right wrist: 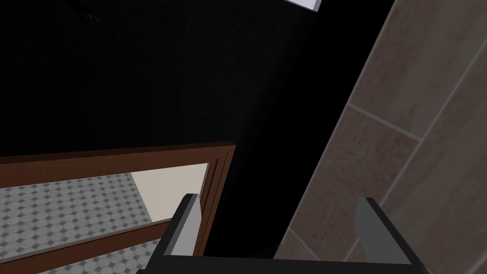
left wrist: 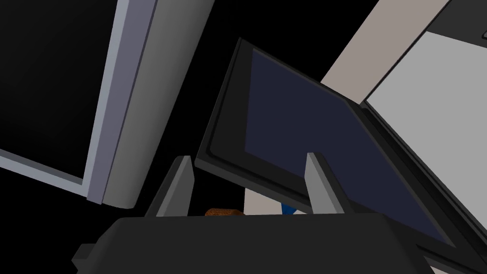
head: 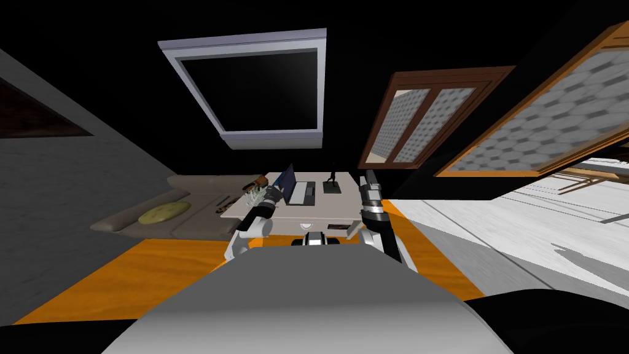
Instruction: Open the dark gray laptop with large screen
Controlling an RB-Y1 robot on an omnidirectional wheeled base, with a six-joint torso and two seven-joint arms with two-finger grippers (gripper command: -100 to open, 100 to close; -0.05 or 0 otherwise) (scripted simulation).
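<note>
Laptop [head: 295,184] is sitting on the pale table [head: 319,215] dead ahead, roughly 12 o'clock from you. Its lid is standing partway up and the dark screen is facing 3 o'clock. I'm reading this as mid-open: the hinge is cracked, but the lid isn't shut yet.

Your left gripper [left wrist: 247,158] is hovering at the lid [left wrist: 295,138] with fingers [left wrist: 177,186] spread, pinching nothing. The lid's free edge is running across the gap between them. One finger is crossing in front of the bezel and the other is sitting just off the lid's corner. I can't tell whether either is touching.

Next move, my call: you're needing to push on that free edge and sweep in an arc about the hinge, toward 3 o'clock. A straight-line push is risking the base sliding on the table.

Head view is giving you the layout: the laptop's spot on the table, a small dark figurine [head: 332,181] at 3 o'clock of it, and a sofa [head: 184,209] at 9 o'clock of the table. It's too small there for judging finger-to-lid clearance. Left wrist view is giving you that close-up.

Your right gripper [right wrist: 280,223] is idling with fingers spread, arm raised at the table's 3 o'clock edge.
</note>
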